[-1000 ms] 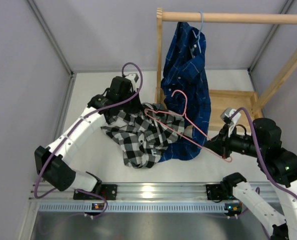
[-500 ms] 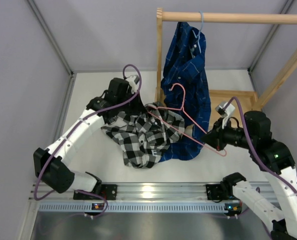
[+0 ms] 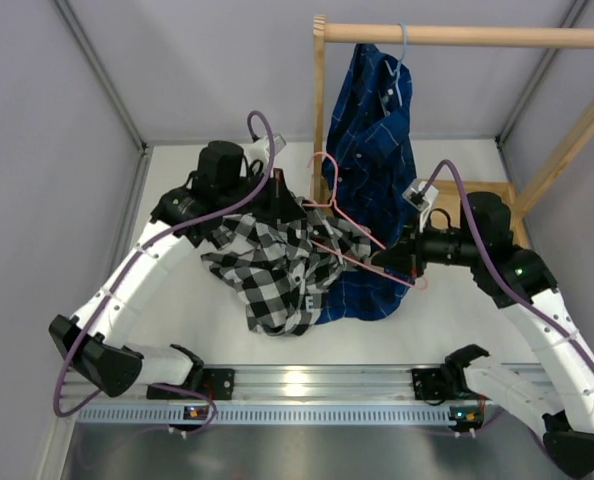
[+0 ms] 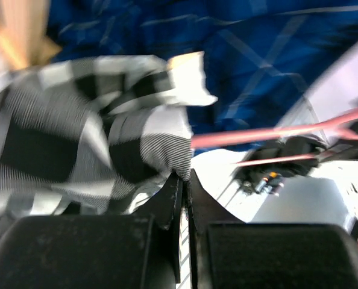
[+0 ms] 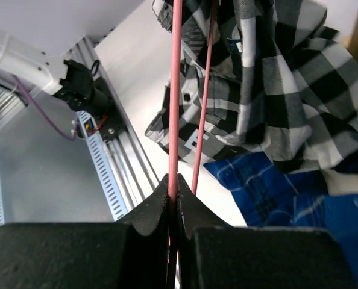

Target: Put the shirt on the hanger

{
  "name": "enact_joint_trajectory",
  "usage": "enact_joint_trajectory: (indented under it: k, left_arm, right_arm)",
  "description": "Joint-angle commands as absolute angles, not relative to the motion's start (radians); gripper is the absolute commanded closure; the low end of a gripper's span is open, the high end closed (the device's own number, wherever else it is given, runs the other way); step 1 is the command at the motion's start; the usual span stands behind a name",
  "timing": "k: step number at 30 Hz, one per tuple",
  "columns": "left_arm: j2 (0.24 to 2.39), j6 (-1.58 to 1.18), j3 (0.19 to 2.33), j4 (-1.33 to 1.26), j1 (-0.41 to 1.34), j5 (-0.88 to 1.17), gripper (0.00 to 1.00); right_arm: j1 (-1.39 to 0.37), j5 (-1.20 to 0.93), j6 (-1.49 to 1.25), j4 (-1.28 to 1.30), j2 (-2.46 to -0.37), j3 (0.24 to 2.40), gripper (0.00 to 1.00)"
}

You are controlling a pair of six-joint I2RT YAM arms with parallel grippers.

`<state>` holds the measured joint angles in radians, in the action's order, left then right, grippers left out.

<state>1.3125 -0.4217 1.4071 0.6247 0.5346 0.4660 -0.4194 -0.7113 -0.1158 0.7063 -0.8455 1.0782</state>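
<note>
At the near edge a metal rail [image 3: 297,385] carries both arm bases, and beyond it lies the white table [image 3: 207,320]. The shirt [image 3: 277,270] is at the middle of the table. Its near part is heaped on the surface and its far part is lifted into a peak. The left gripper [image 3: 280,200] reaches in from the left and pinches that peak. In the left wrist view its fingers [image 4: 167,198] are closed on a fold of the checked cloth [image 4: 76,132], and the hanger [image 4: 275,132] crosses just to the right. The right gripper [image 3: 382,262] comes in from the right at about the same depth. In the right wrist view its jaws are clamped together on one pink wire of the hanger [image 5: 176,90], and a second wire runs close beside it. The shirt [image 5: 275,78] is ahead of them. The hanger [image 3: 362,228] is held off the table and tilted, its hook pointing far and left. Its left end is against the raised cloth, but I cannot tell whether it is inside the shirt. Just behind and to the right a blue shirt [image 3: 377,150] hangs down, its hem touching the checked one. It hangs on a blue hanger [image 3: 402,45] from the rod of a wooden rack [image 3: 457,35] at the far right.
</note>
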Motion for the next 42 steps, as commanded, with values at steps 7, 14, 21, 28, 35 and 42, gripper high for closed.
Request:
enact_joint_trajectory:
  k: [7,14,21,28,35,42]
  left_arm:
    - [1.289,-0.195,1.721,0.819,0.592,0.683,1.00]
    - [1.263,-0.103,1.816,0.940,0.632,0.523,1.00]
    - [1.305,-0.138,1.755,0.939,0.811,0.274,1.00]
    - [1.299,-0.153,1.801,0.942,0.950,-0.072,1.00]
    - [1.302,-0.133,1.772,0.943,0.969,-0.064,1.00]
    - [1.289,-0.080,1.833,0.943,0.969,-0.249,0.46]
  right_arm:
    - [-0.456,-0.928,-0.297,0.068,-0.796,0.904,1.00]
    - [-0.483,-0.730,-0.397,-0.182,-0.724,0.807,1.00]
    - [-0.601,-0.644,-0.420,-0.323,-0.770,0.677,1.00]
    - [-0.644,-0.600,-0.422,-0.406,-0.836,0.627,1.00]
    - [-0.653,-0.540,-0.469,-0.547,-0.844,0.585,1.00]
    - [-0.655,-0.505,-0.505,-0.759,-0.790,0.497,1.00]
